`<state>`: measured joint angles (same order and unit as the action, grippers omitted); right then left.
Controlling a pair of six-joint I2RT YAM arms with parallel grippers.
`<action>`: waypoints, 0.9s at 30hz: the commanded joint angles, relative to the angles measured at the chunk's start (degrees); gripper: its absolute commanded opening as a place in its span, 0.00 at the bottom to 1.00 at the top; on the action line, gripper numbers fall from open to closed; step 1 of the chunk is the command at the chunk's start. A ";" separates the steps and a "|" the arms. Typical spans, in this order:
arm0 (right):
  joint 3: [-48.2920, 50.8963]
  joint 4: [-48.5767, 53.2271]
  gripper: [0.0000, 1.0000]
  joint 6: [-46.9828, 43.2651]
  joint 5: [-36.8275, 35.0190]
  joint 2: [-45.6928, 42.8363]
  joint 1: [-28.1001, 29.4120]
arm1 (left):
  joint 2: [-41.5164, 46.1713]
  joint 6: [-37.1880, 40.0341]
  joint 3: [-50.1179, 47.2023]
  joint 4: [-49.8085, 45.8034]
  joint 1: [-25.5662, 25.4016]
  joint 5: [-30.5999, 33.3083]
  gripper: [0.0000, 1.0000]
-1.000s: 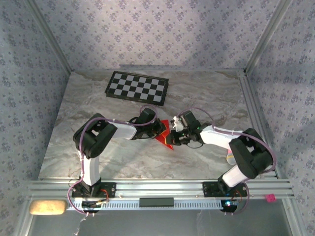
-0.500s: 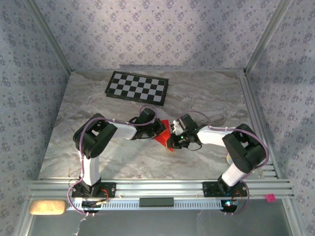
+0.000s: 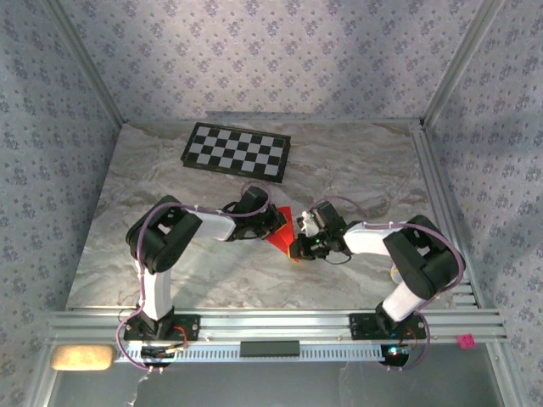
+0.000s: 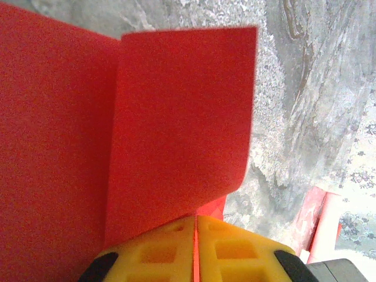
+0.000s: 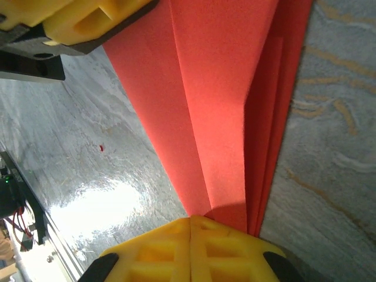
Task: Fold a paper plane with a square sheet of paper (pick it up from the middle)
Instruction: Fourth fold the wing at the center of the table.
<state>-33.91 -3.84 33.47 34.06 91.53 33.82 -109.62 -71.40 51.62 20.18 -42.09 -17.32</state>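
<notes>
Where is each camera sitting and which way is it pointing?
Top external: above and behind the arms, looking down over the table toward the checkerboard; both arms show, meeting at the red paper.
Left wrist: on the left arm, looking along the slightly open left gripper across the paper and table.
Right wrist: on the right arm, looking past the shut right gripper along the paper's folds to the left gripper's finger.
Shared: both wrist views show the same pinched red paper.
</notes>
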 commanded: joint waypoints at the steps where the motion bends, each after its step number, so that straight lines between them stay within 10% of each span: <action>1: 4.00 2.54 0.07 1.54 -0.85 -0.61 -0.60 | -1.79 0.84 -0.34 -3.03 -0.13 2.03 0.11; 27: 2.21 14.37 0.05 -1.13 -0.40 -16.96 -1.31 | -1.69 0.56 -0.68 -3.27 0.02 2.45 0.11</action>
<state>-28.25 6.37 32.95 32.99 78.52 32.86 -109.62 -71.42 51.62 20.08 -42.44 -17.17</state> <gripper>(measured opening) 0.055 0.109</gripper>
